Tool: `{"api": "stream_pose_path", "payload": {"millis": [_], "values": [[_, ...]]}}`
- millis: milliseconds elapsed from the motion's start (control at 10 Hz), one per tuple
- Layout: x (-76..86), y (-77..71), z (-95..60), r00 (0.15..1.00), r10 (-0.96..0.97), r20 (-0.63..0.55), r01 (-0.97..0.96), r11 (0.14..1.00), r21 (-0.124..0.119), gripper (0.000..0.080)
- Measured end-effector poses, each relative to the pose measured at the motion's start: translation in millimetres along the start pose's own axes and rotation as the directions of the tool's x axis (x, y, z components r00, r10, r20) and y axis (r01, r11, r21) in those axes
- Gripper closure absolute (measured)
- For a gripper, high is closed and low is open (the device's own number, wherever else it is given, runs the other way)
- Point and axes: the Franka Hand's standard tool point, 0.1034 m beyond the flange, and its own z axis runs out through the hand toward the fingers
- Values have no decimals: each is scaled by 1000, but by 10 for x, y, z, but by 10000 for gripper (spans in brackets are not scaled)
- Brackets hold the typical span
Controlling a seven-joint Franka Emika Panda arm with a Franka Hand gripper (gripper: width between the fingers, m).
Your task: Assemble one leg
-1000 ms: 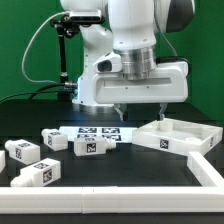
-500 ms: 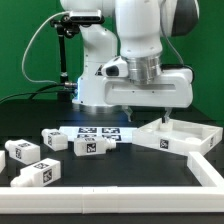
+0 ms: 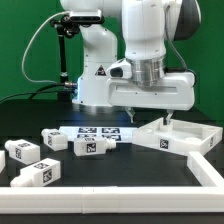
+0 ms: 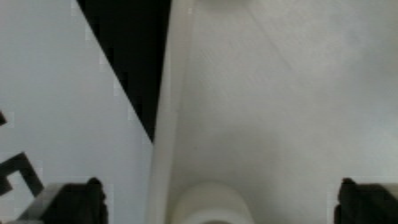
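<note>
So the claw (image 3: 148, 116) is wide open with nothing in it. In the wrist view the two dark fingertips (image 4: 80, 203) sit far apart at opposite edges, and between them there's only white surface plus a black wedge of worktop (image 3: 120, 165). In the exterior view the claw hangs over the 9 o'clock end of the big white rimmed tray (image 3: 195, 141), which sits around 3 o'clock in the frame. I can't tell whether a finger actually touches the rim.

All the legs are loose on the worktop, off at roughly 8 o'clock from the claw and well apart from it:
- back leg (image 3: 53, 140) is near 9 o'clock in the frame
- middle leg (image 3: 92, 147) is just beside it toward 4 o'clock, close to the marker board (image 3: 97, 131)
- side leg (image 3: 20, 153) is right by the frame's 9 o'clock edge
- front leg (image 3: 36, 174) is down at about 8 o'clock, next to a low white rail (image 3: 110, 190) that runs along the 6 o'clock side

All four are small white blocks with black-and-white tags showing, and none of them is on the tray.
</note>
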Motion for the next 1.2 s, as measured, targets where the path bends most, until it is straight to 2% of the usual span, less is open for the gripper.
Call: {"api": "stream_pose_path", "payload": {"millis": [100, 200, 300, 400, 500, 600, 700, 800, 1000, 1200], "values": [[-56, 60, 107, 1000, 3, -7, -3, 1000, -8, 150], [-62, 72, 144, 1000, 3, -6, -3, 1000, -12, 150], [-55, 64, 138, 1000, 1, -7, -1, 1000, -10, 266], [-56, 66, 142, 1000, 1, -7, -1, 1000, -11, 266], [-58, 67, 144, 1000, 1, -6, -1, 1000, -11, 402], [-58, 68, 145, 1000, 1, -6, -1, 1000, -11, 402], [-56, 70, 145, 1000, 0, -6, 0, 1000, -11, 596], [-24, 88, 132, 1000, -25, -8, 25, 1000, -10, 724], [225, 222, -7, 993, -119, 4, 119, 993, 1, 746], [502, 254, -428, 983, -181, 40, 181, 983, 19, 746]]}}
